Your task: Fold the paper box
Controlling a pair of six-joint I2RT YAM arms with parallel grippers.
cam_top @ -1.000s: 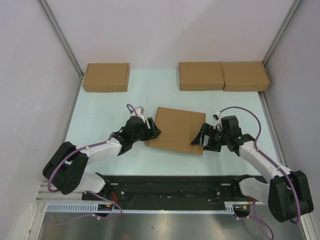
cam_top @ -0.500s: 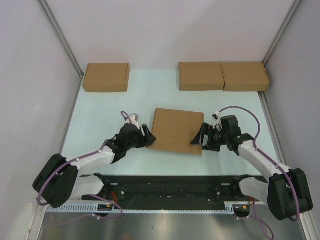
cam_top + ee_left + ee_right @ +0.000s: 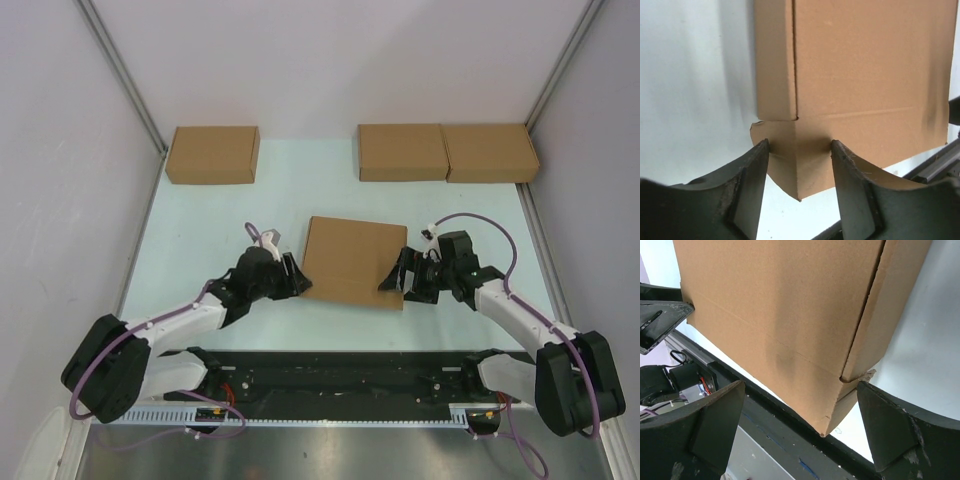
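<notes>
Black left gripper [image 3: 291, 276], its arm stretching low from lower left, is straddling the lower-left corner of the box [image 3: 352, 262], fingers spread. That box is lying flat mid-frame. Right gripper [image 3: 392, 281], arm bending in from lower right, is straddling the lower-right corner, fingers wide apart.

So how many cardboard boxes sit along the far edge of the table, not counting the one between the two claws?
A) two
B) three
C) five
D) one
B: the far edge holds a left box, a middle box and a right box, all behind the paper box in the centre.
</notes>
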